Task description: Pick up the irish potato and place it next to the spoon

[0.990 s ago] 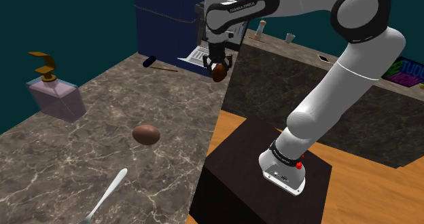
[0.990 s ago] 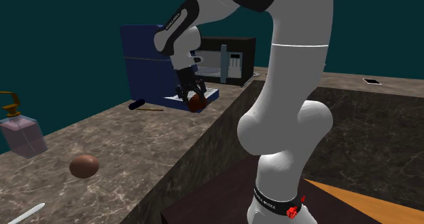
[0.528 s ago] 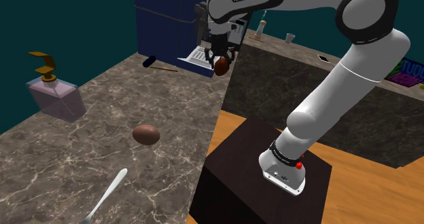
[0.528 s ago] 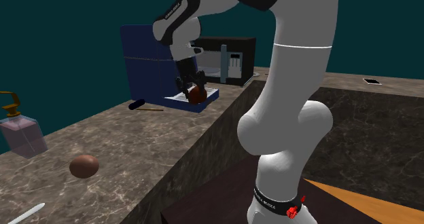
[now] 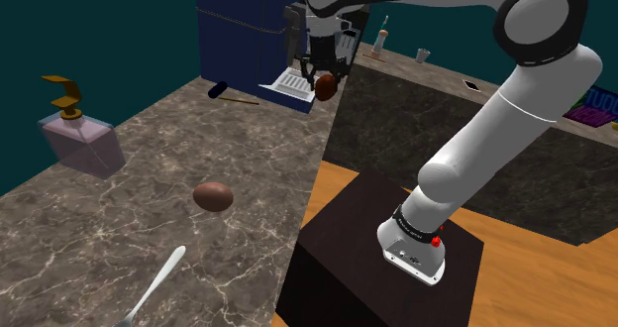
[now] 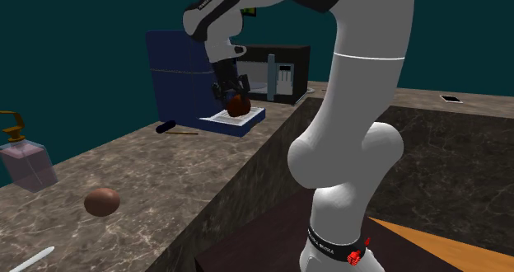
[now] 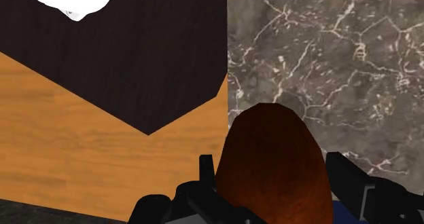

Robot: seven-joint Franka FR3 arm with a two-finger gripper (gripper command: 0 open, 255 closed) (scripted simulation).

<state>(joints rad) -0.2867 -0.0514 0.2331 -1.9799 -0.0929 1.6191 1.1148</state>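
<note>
1. While hanging above the far end of the marble counter (image 5: 129, 226), gripper (image 5: 322, 77) is clamped on the potato (image 5: 326, 87). In wrist view, black fingers (image 7: 346, 178) press both sides of it; potato is dark red-brown.
2. Potato is off the surface, just in front of blue machine (image 5: 243, 28) w/ white drip tray (image 5: 287, 85), and well apart from spoon (image 5: 158, 278) at counter's near end.
3. Writing: white lettering on black band of arm (image 5: 515, 117) is cut by shoulder view's top edge, can't read. Text on the band at arm base is too small. Colourful box (image 5: 594, 107) at shoulder view's right edge has big letters, cut off.
4. Containers: pale glass bottle (image 5: 81, 142) w/ gold cap, contents can't tell. Cup (image 5: 423, 54) and small bottle (image 5: 381, 44) on far dark counter are too small to judge.
5. Lighter brown oval lump (image 5: 213, 196) lies on counter btw glass bottle and spoon, not touching either.
6. Spoon's bowl end is cut by bottom edge. Black-headed tool w/ thin wooden handle lies beside machine. Dark stand (image 5: 347, 246) sits on wood floor (image 5: 535, 275).
</note>
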